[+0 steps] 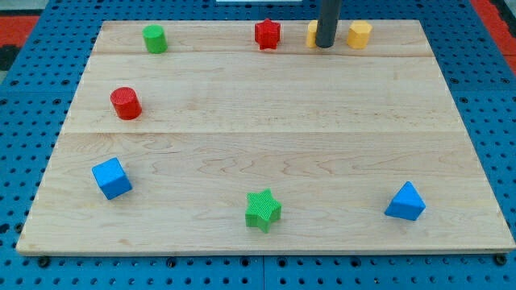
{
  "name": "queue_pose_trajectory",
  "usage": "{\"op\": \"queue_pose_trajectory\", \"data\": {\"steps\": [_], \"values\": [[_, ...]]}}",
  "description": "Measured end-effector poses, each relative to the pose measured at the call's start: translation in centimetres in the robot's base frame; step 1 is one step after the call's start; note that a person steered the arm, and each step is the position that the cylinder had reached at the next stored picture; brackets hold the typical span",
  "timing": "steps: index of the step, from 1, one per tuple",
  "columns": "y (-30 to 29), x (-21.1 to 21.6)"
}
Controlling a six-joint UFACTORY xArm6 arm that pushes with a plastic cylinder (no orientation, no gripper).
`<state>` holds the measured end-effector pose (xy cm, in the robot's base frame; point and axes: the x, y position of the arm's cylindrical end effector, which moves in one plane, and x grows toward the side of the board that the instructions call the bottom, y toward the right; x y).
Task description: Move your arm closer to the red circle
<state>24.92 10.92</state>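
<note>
The red circle is a short red cylinder at the left of the wooden board, about mid-height. My tip is at the view's top, right of centre, far from the red circle. The dark rod stands between two yellow blocks: it partly hides the yellow block on its left, and the yellow hexagon-like block sits just to its right. The red star-like block is a little to the tip's left.
A green cylinder sits at the top left. A blue cube lies at the lower left, a green star at the bottom centre, a blue triangle at the lower right. Blue pegboard surrounds the board.
</note>
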Motion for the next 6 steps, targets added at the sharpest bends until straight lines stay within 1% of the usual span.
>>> {"op": "queue_pose_trajectory", "data": {"steps": [1,2,3,4,5,6], "values": [[1.6,5.6],[0.5,15.2],[-6.9,18.7],[-15.5,21.1],[-24.3,21.3],[-29.0,21.1]]}}
